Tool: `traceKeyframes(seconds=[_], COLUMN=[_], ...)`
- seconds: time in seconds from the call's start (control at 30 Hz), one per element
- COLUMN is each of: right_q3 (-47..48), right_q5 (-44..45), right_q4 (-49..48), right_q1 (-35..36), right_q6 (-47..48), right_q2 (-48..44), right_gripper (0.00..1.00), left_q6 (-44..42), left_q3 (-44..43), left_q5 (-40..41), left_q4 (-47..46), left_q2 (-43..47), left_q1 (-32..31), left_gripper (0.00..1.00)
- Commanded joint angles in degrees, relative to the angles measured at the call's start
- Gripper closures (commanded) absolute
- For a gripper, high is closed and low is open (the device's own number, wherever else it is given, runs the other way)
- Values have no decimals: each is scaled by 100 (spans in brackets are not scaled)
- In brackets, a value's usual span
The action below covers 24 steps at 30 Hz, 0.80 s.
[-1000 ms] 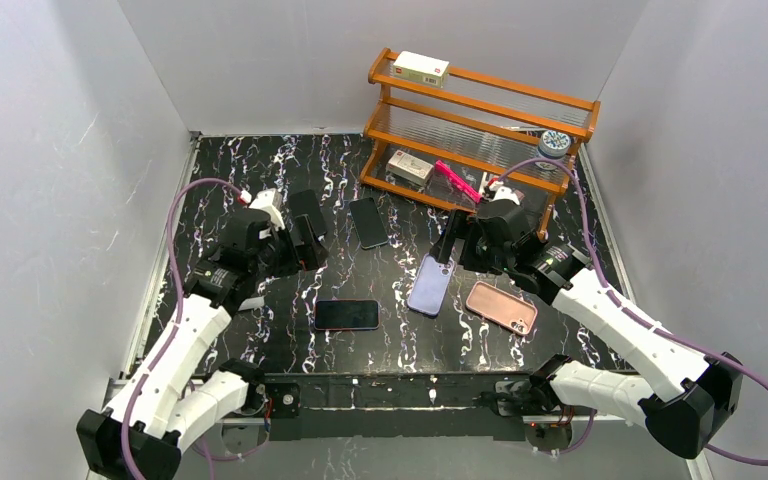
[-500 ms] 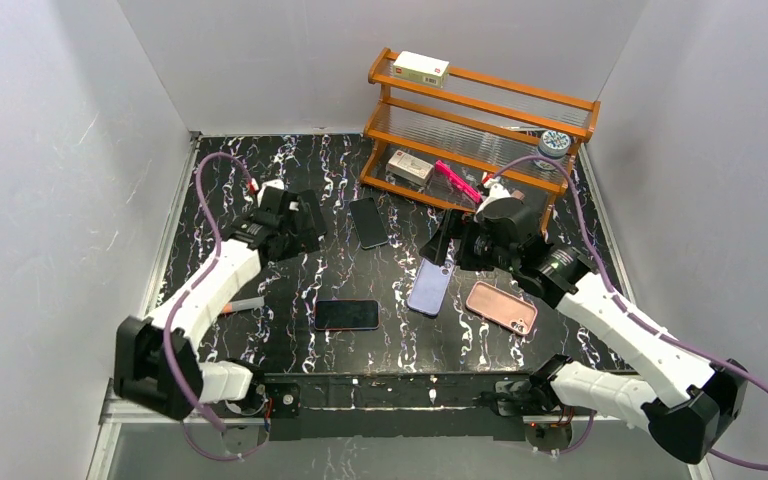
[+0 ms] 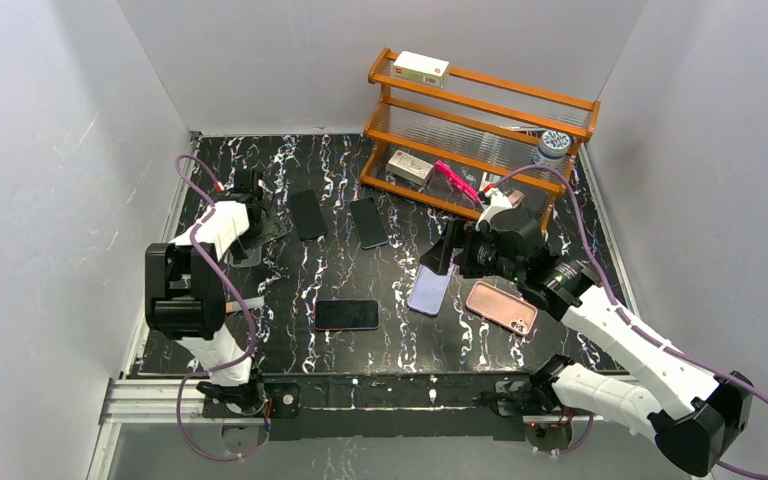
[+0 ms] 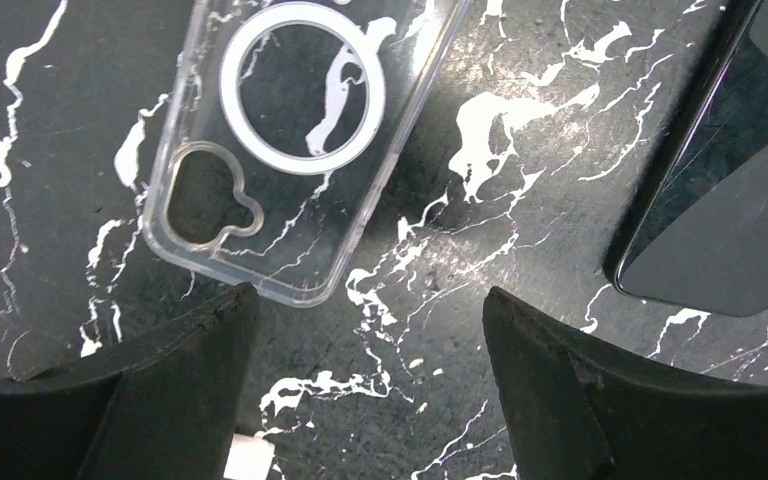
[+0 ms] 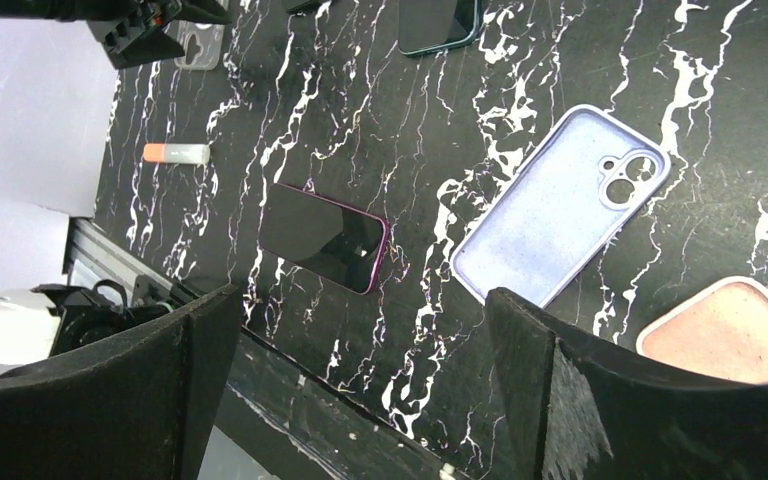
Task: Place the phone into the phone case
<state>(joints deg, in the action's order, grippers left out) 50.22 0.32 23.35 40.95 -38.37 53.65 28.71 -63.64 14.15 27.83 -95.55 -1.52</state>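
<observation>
Grippers both stood open and empty. The left gripper (image 4: 370, 330) had swung toward the table's far-left corner, above a clear case (image 4: 290, 150) with a dark phone (image 4: 730, 200) just beside it. The right gripper (image 5: 360, 330) hung over a lilac case (image 5: 560, 205). Fitting had not begun.

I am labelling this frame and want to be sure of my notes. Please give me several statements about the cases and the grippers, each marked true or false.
1. The lilac case lies empty on the table. True.
2. The left gripper grips the clear case. False: the case lies flat ahead of the open fingers, not gripped.
3. The pink case sits on the wooden rack. False: it lies on the table beside the lilac case.
4. A white box sits on the rack's top shelf. True.
5. The right gripper is open and empty. True.
</observation>
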Motion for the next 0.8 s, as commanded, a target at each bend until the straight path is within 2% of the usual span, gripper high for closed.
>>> traceKeyframes(seconds=[0.0, 0.13, 0.23, 0.5, 0.67, 0.77], right_q3=[-110, -190, -314, -195, 182, 95], right_q5=[-383, -708, -1055, -1866, -1384, -1026], right_q4=[-558, -792, -1125, -1749, -1778, -2447], right_q1=[2, 10, 9, 132, 819, 1345], right_q6=[335, 347, 315, 701, 1501, 2422], right_q2=[-32, 117, 238, 1139, 1783, 2068], right_gripper=[1, 1, 1, 6, 3, 1], left_q6=[-62, -240, -286, -362, -418, -436], left_q3=[-274, -185, -187, -212, -225, -216], left_q5=[129, 459, -30, -333, -777, -1016], left_q4=[6, -314, -478, -582, -585, -539], left_q2=[-197, -369, -518, -801, -902, -980], left_q1=[-34, 19, 132, 143, 143, 143], left_gripper=[21, 23, 27, 35, 42, 48])
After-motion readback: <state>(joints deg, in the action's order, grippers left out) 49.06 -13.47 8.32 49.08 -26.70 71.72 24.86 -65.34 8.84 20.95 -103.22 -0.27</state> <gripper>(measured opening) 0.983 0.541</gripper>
